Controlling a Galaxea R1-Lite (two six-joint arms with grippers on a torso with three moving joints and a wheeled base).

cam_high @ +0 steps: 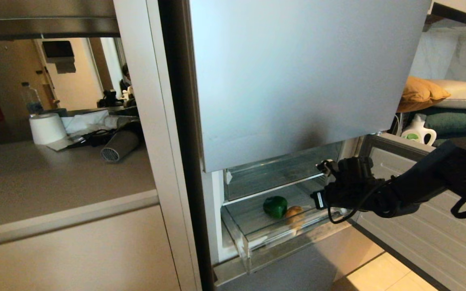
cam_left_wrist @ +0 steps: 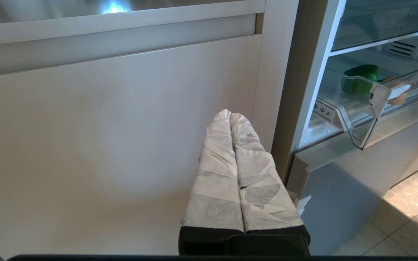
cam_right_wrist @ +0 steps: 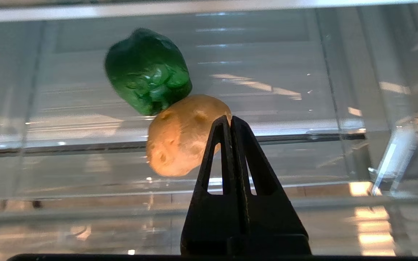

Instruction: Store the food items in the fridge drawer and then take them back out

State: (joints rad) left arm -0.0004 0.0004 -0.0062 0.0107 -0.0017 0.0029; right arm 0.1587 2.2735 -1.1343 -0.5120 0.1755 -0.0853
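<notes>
At the left of the head view a table (cam_high: 55, 178) carries a paper roll (cam_high: 47, 128) and a hair dryer (cam_high: 119, 146), both well apart from the fridge and probably no part of this job. In the centre hangs the silver-blue fridge door (cam_high: 297, 76), its lower edge just above the clear drawer (cam_high: 253, 236), which stands pulled out toward the camera, presumably so its contents can be reached from above. The green pepper (cam_high: 275, 206) and the tan lump (cam_high: 294, 214) lie on the drawer floor, touching each other, pepper to the left; so storing looks done and removal is likely the step in hand. Right of them the right gripper (cam_right_wrist: 229, 121) reaches in from the right edge; in the right wrist view its fingers are clenched together on nothing, tips in front of the tan lump, whether touching it I cannot tell. They would have to part before any grasp. The left gripper (cam_left_wrist: 230, 116) is outside the head view; its own view shows padded fingers pressed together, empty, parked facing a pale cabinet panel (cam_left_wrist: 122, 127).
</notes>
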